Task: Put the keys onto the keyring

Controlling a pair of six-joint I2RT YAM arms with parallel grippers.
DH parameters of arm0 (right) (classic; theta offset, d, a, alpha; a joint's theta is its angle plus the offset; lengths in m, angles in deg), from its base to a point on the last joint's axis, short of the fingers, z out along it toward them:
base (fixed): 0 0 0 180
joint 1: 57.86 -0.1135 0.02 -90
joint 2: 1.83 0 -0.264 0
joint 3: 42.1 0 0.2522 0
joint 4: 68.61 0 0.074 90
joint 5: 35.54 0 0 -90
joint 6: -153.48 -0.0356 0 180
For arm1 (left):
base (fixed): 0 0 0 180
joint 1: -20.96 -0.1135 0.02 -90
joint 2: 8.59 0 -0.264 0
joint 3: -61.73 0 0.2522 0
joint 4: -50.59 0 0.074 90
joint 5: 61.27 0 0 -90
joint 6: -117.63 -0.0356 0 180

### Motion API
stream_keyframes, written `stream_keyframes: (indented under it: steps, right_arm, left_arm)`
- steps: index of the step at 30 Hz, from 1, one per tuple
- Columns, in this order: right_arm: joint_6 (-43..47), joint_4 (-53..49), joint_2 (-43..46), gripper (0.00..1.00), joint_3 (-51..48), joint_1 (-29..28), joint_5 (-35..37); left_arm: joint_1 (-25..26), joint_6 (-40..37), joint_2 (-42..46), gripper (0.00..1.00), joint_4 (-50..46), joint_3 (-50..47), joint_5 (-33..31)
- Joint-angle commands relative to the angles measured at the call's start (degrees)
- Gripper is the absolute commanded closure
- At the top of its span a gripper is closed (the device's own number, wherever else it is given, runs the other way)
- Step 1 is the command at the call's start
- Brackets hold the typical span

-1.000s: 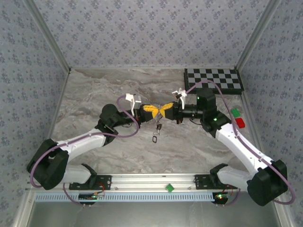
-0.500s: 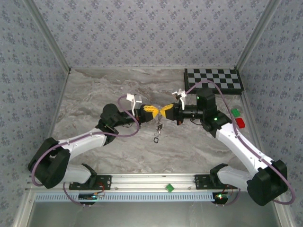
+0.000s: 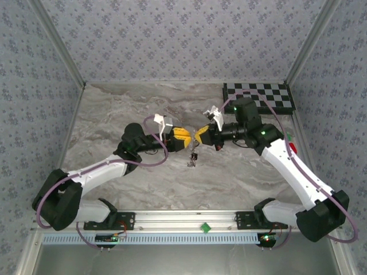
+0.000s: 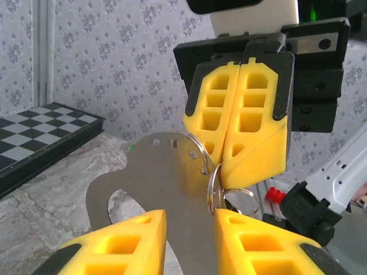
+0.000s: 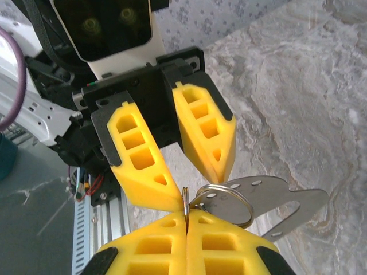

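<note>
Marble tabletop (image 3: 114, 120) below; left gripper (image 3: 186, 140) jaws newly apart.

The right gripper (image 5: 186, 217) has its fingers pressed together on a thin ring (image 5: 186, 198) seen edge-on at their seam. Touching it, the keyring (image 5: 246, 199) lies flat against a holed metal plate (image 5: 287, 200). Facing them, the left gripper (image 5: 194, 182) hangs with its fingers (image 5: 140, 154) spread apart, one tip just beside the thin ring. The marbled bench (image 5: 287, 86) lies behind.
</note>
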Motion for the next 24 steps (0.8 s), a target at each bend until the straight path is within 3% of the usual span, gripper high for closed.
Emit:
stream_keyframes:
  steps: [1, 24]
  right_arm:
    - [4.23, -6.98, -1.13, 1.0, 4.71, -0.98, 1.25]
    - [9.22, -15.48, -7.26, 1.0, 11.28, -4.21, 3.21]
  left_arm:
    - [-0.4, -3.39, 1.95, 0.73, -2.41, 2.58, 2.44]
    - [-0.95, -7.4, 1.89, 0.74, -7.93, 3.68, 6.86]
